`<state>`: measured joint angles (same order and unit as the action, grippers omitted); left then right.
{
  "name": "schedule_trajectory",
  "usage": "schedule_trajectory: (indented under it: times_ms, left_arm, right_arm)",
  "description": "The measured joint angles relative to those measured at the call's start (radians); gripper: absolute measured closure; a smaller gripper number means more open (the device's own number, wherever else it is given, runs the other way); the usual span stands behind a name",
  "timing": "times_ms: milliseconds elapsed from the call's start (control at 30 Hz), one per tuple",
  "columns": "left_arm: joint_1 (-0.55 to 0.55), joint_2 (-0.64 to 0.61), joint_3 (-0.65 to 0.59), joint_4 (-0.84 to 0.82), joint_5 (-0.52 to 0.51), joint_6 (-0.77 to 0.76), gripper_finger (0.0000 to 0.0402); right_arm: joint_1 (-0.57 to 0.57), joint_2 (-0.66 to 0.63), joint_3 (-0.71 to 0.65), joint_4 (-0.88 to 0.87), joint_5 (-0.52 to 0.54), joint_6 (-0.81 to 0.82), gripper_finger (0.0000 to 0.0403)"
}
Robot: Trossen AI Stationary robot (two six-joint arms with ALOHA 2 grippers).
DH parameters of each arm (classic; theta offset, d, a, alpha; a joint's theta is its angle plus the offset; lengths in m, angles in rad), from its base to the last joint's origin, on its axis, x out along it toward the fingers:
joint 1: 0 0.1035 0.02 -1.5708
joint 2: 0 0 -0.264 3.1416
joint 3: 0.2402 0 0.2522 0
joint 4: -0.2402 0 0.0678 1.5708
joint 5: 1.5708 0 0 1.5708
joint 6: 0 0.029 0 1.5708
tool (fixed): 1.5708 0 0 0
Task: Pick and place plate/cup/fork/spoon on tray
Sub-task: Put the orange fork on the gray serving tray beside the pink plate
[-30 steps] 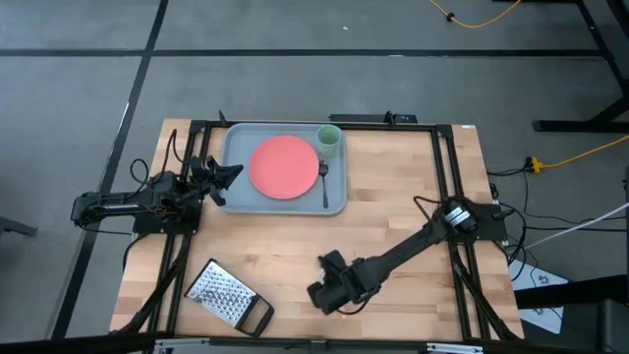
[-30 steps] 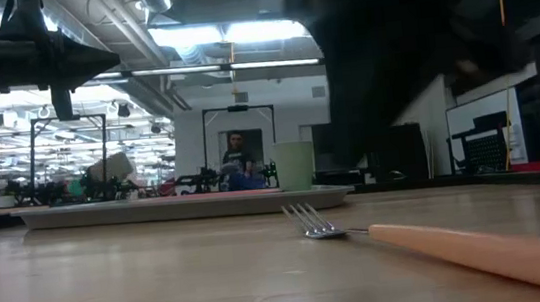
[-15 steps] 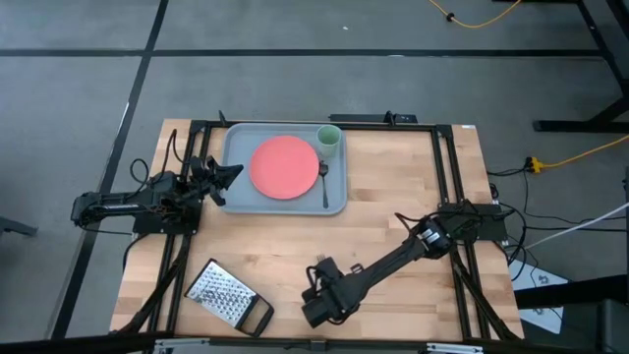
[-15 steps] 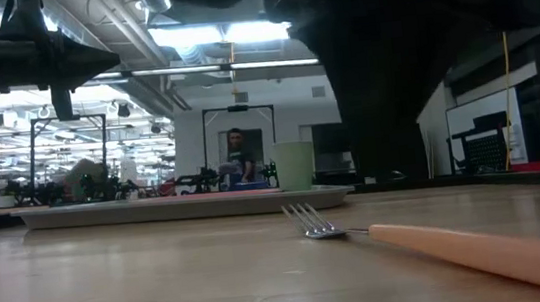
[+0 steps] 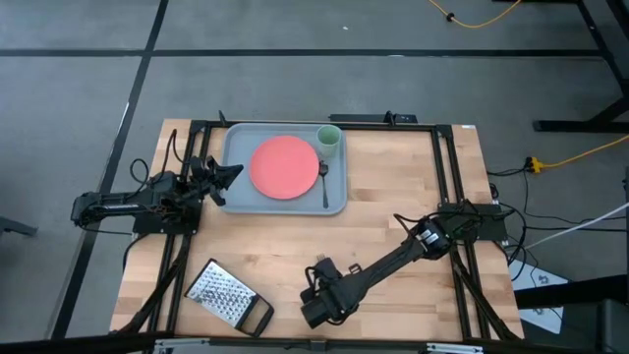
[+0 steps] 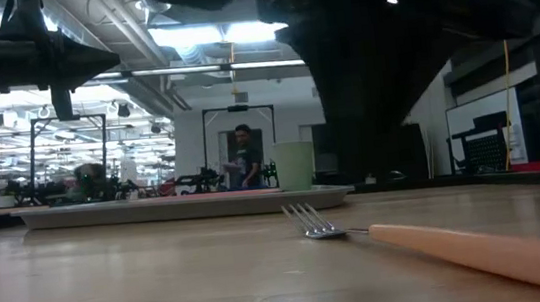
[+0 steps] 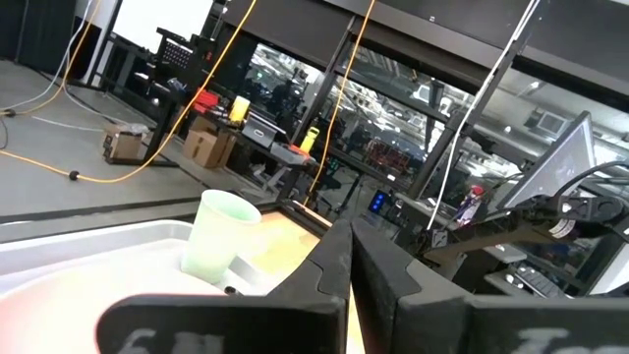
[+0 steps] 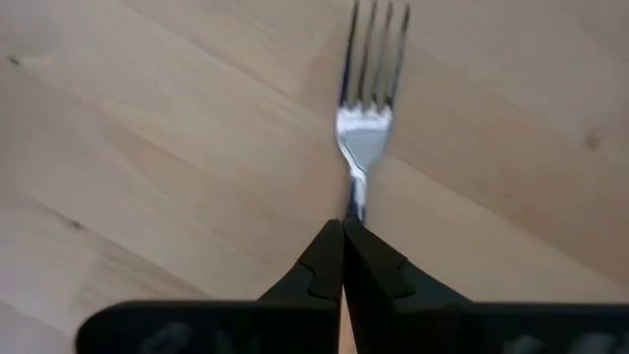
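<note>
High view: the right arm reaches across the wooden counter (image 5: 393, 211) to its near edge, its pincer (image 5: 316, 313) low over the boards, a short way from the metal grater (image 5: 224, 295) with its black handle. Right wrist view shows that pincer (image 8: 342, 258) with its two dark fingers (image 8: 314, 270) pressed together, tips meeting directly over the neck of the fork (image 8: 366, 128); the silver tines point away from the camera and the fork lies flat on the wood. Whether the closed tips actually pinch the neck cannot be told. From the low view the fork (image 6: 431, 243) rests on the counter, tines toward the tray (image 6: 186, 208), its orange handle running toward the camera.

At the far side of the counter the grey-blue tray (image 5: 237, 200) carries the coral-red plate (image 5: 284, 166), the pale green cup (image 5: 328, 140) in its far right corner, and the dark spoon (image 5: 323, 183) lying just beside the plate. The left arm waits at the tray's left edge, its pincer (image 5: 231, 173) closed on nothing; in the left wrist view its fingers (image 7: 329, 270) meet to the right of the cup (image 7: 218, 234). A person (image 6: 244, 156) stands in the room beyond the counter.
</note>
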<state>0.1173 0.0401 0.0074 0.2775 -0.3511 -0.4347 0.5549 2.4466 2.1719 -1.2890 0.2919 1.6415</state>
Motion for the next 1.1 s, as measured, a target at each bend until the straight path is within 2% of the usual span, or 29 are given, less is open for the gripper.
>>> schedule_trajectory:
  times_ms: [133,767,967,1100]
  left_arm:
    - [0.000,0.000,0.000,0.000,0.000,0.000,0.0401]
    - [0.000,0.000,0.000,0.000,0.000,0.000,0.0401]
    - [0.000,0.000,0.000,0.000,0.000,0.000,0.0401]
    - [0.000,0.000,0.000,0.000,0.000,0.000,0.0401]
  right_arm:
    - [0.000,0.000,0.000,0.032,0.039,-0.001,0.0392]
    - [-0.022,0.000,0.000,0.092,0.023,0.000,0.0392]
    - [-0.038,-0.021,-0.002,-0.102,0.030,-0.023,0.0392]
    - [-0.036,-0.061,-0.002,-0.246,0.060,0.018,0.0392]
